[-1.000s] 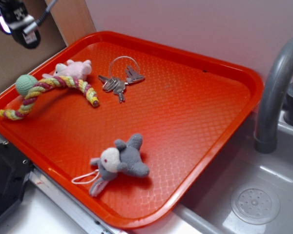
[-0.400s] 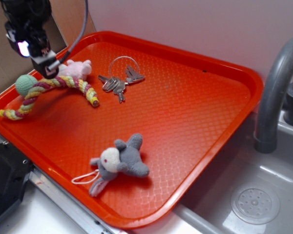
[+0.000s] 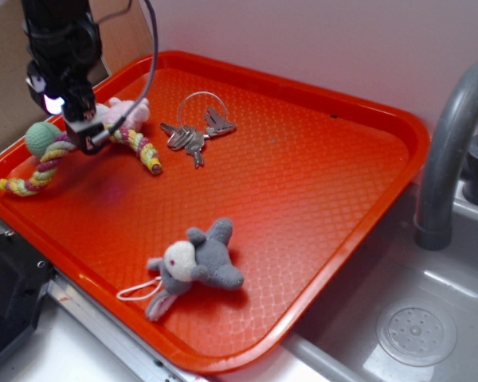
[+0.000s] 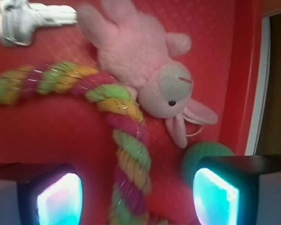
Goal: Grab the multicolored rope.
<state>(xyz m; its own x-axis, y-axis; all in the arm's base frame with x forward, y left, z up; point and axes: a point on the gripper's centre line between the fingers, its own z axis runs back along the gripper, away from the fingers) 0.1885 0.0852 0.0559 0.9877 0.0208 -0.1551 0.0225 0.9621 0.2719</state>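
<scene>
My gripper (image 4: 136, 197) gapes astride the multicolored rope (image 4: 126, 154); closing, I risk snagging the pink plush (image 4: 150, 70) just ahead.

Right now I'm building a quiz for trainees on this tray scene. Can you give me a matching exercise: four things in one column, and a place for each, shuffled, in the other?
Things:
1. multicolored rope
2. keys
3. grey plush animal
4. pink plush animal

Places:
A. near the tray's front edge, alone
B. between the open gripper fingers in the wrist view
C. far part of the tray, right of the pink toy
D. touching the rope's bend, on its outer side

Pairs: 1-B, 2-C, 3-A, 4-D
</scene>
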